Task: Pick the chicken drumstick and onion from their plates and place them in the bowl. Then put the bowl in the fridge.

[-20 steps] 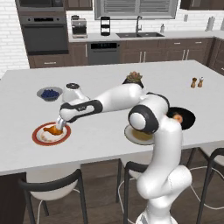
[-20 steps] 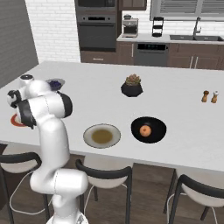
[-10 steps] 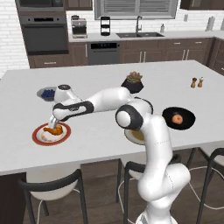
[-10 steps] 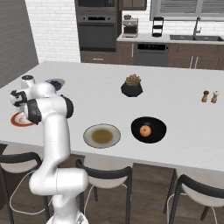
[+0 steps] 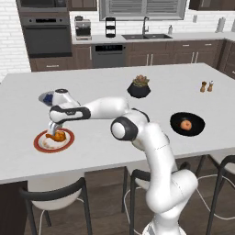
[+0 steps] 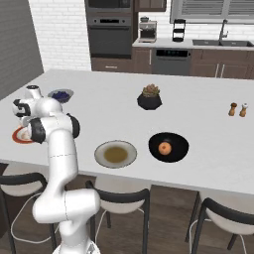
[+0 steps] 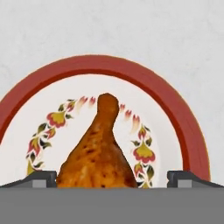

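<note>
Between the two dark fingertips [image 7: 41, 178] at the bottom of the hand view sits the fat end of the chicken drumstick [image 7: 97, 153], its thin bone tip pointing toward 12 o'clock. The gripper [image 7: 111, 179] is spread wide, one tip on each side of the meat, and as far as this close view allows, neither tip touches it. The drumstick lies on the red-rimmed plate [image 7: 175, 109], whose white centre carries a ring of painted flowers.

From the left base view, the gripper [image 5: 54, 130] hangs just above that plate [image 5: 41, 145] near the island counter's [image 5: 114, 137] front left, with the drumstick [image 5: 58, 136] beneath it. Beyond, at 12 o'clock from the hand, stands a small bowl of blue berries [image 5: 46, 97].

Well apart, toward 3 o'clock, the onion [image 5: 186, 124] rests inside the black bowl [image 5: 198, 126]. The right base view shows the grey-olive plate [image 6: 115, 154] just beside that bowl [image 6: 177, 154], at its 9 o'clock. Farther back stands a black pot with a spiky plant [image 5: 139, 86].
</note>
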